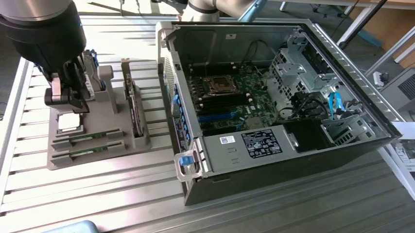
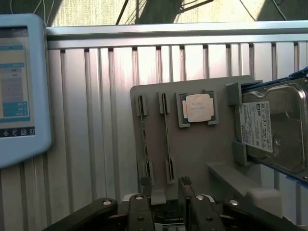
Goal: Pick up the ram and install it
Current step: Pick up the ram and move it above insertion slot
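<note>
Ram (image 2: 167, 139) stands on its long edge in a narrow slot of the grey holder (image 2: 192, 154). A second stick (image 2: 143, 139) of the same kind stands in the slot just beside it, nearer to the holder's outer edge. Both are thin green boards, kept upright by small grey posts at their ends. The gripper (image 2: 164, 188) has its two dark fingers spread apart, and in the wrist view one end of the ram lies between them; I cannot tell if they touch it. On the other side of the ram, a square silver processor chip (image 2: 198, 107) lies flat in its pocket. A hard drive (image 2: 274, 130) with a white label sits at the holder's opposite edge. The holder rests on a ribbed aluminium table (image 1: 97, 194), with bare slats free around its edges. At the exterior view's right, the open computer case (image 1: 220, 155) lies near the holder, its green motherboard (image 1: 253, 99) uncovered.
</note>
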You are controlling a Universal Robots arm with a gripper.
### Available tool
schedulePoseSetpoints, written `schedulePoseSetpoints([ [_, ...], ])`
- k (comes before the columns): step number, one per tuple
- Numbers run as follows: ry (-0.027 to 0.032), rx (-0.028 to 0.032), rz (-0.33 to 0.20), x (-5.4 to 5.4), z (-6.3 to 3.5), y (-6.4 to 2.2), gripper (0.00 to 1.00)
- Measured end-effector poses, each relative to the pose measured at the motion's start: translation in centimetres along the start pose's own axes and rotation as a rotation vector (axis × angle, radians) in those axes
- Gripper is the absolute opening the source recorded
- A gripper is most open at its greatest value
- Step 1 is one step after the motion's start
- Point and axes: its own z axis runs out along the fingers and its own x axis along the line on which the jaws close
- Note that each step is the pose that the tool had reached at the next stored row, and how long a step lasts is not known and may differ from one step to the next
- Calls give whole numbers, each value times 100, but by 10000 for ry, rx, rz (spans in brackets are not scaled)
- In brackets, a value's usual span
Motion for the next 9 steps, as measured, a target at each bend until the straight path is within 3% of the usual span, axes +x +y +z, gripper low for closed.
schedulePoseSetpoints([
  [9,1,-3,-130,20,177,22,36],
])
